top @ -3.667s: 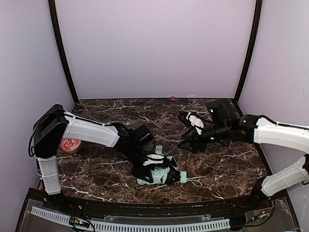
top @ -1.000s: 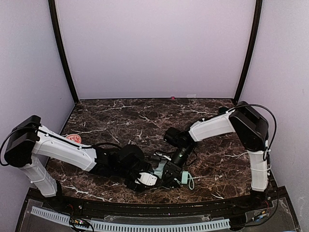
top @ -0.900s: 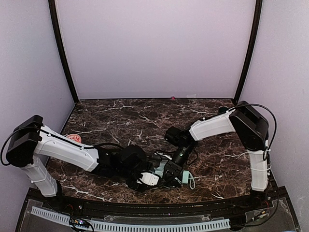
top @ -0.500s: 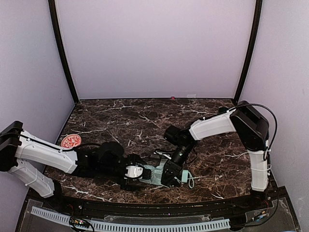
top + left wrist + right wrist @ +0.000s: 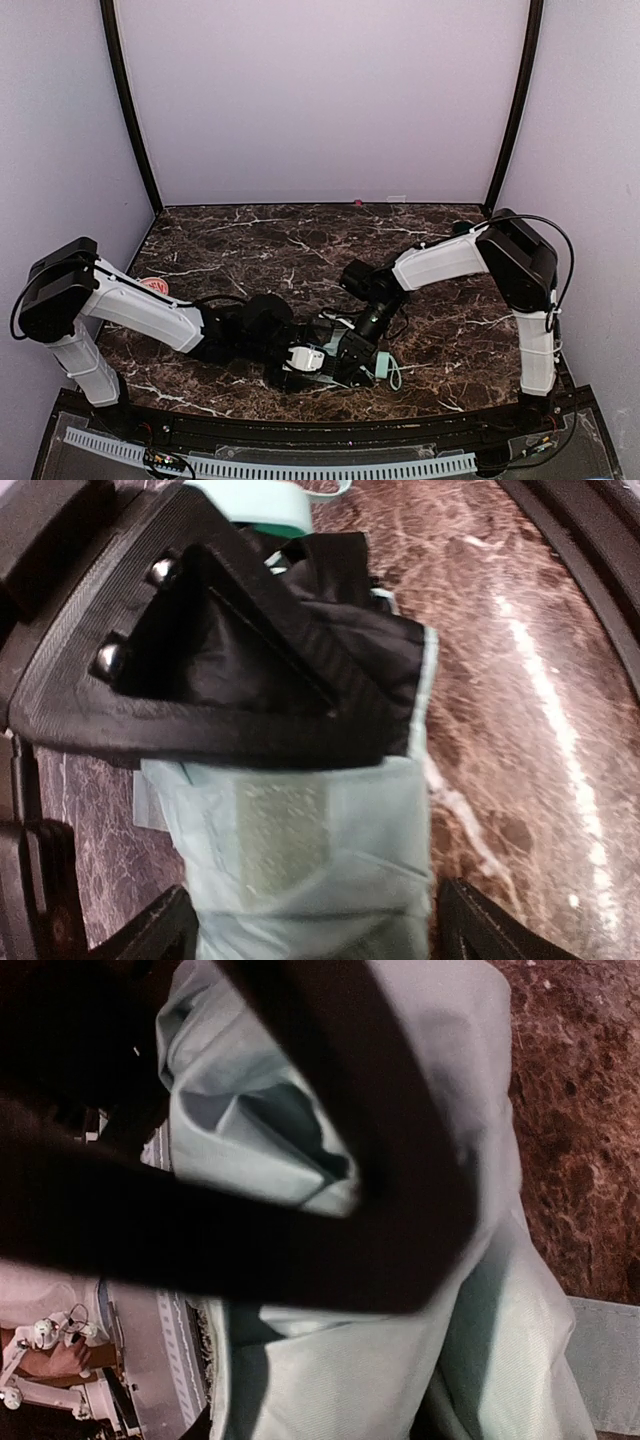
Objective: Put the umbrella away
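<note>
Mint-green fabric folding umbrella (image 5: pixel 310 870): likely light, limp; grip round the bundle. Left gripper (image 5: pixel 315 935) wide astride, right gripper (image 5: pixel 355 342) pinching fabric.

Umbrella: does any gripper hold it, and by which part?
The right gripper pinches the umbrella by its folded cloth; the left gripper stands open around it.

The umbrella (image 5: pixel 310 865) lies folded and bunched on the counter (image 5: pixel 250 240) at six o'clock, pale mint fabric, black lining showing, mint handle (image 5: pixel 383 368) toward three o'clock.
</note>
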Available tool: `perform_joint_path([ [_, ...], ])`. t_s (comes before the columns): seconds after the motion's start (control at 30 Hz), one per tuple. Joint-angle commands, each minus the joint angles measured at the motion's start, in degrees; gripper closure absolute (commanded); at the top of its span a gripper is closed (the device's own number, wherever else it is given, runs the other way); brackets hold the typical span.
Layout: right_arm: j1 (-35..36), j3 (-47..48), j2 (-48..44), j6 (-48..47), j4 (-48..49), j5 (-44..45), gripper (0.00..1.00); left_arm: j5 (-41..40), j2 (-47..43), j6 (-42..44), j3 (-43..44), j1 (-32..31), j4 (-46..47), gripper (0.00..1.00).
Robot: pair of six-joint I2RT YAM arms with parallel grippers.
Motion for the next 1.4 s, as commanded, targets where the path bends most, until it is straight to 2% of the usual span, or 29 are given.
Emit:
perform_joint_path([
  [0.0,0.57,-1.24,1.92,2.14,1.01,6.93,0.82,-3.05,6.30,0.39,6.29,0.51,-13.94,0.18],
  [0.07,0.36,-1.18,1.58,3.56,2.63,7.68,0.76,-2.39,7.33,0.07,6.96,0.51,-16.68,0.28],
  [0.13,-0.23,-1.57,0.66,5.15,5.30,8.64,0.70,-0.28,7.52,-0.84,8.23,0.51,-20.42,0.44],
  [0.23,-1.57,-2.23,-1.38,8.07,9.57,11.72,0.56,2.33,7.67,-1.87,7.92,0.52,-23.10,0.63],
  [0.4,-2.91,-5.28,-9.27,8.65,16.10,14.38,0.41,5.38,9.11,-3.47,8.91,0.60,-29.76,0.77],
  [0.53,-3.93,-8.22,-16.50,7.61,19.83,15.84,0.35,7.37,12.65,-4.91,11.13,0.92,-36.07,0.85],
  [0.8,-4.69,-18.02,-29.28,4.79,20.28,22.68,0.35,12.58,17.31,-7.53,15.37,2.83,-41.89,0.91],
  [1.0,-3.14,-29.58,-44.54,7.57,31.31,30.26,0.37,17.84,20.73,-9.88,19.03,5.76,-45.34,0.97],
  [1.13,4.04,-35.27,-49.22,2.77,38.46,43.93,0.36,20.07,22.28,-10.79,21.42,7.19,-47.79,1.00],
  [1.3,17.44,-35.12,-45.73,-10.12,44.42,57.56,0.35,23.54,23.86,-11.65,24.48,9.03,-51.87,1.00],
  [1.37,19.97,-32.52,-42.76,-13.80,43.59,58.74,0.34,23.59,24.69,-11.63,25.24,9.54,-53.31,1.00],
])
